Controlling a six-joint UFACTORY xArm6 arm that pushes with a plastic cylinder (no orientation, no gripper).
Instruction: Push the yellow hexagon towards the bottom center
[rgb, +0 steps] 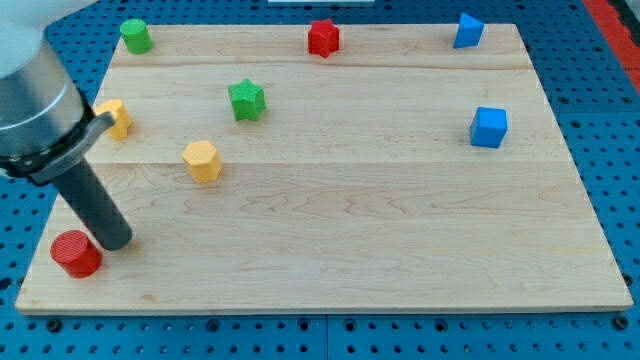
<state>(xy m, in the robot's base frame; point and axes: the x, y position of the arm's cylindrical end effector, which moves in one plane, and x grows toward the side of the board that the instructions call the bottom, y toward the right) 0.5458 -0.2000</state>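
Yellow hexagon (202, 160) up-right of my tip (116, 241)

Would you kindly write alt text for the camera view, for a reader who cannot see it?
My tip rests beside a red cylinder at the wooden board's bottom-left corner, below-left of the yellow hexagon. Other blocks sit along the left edge and top.

I am seeing bright, even overhead lighting; the blocks are casting faint shadows, and everything is staying sharp without glare.
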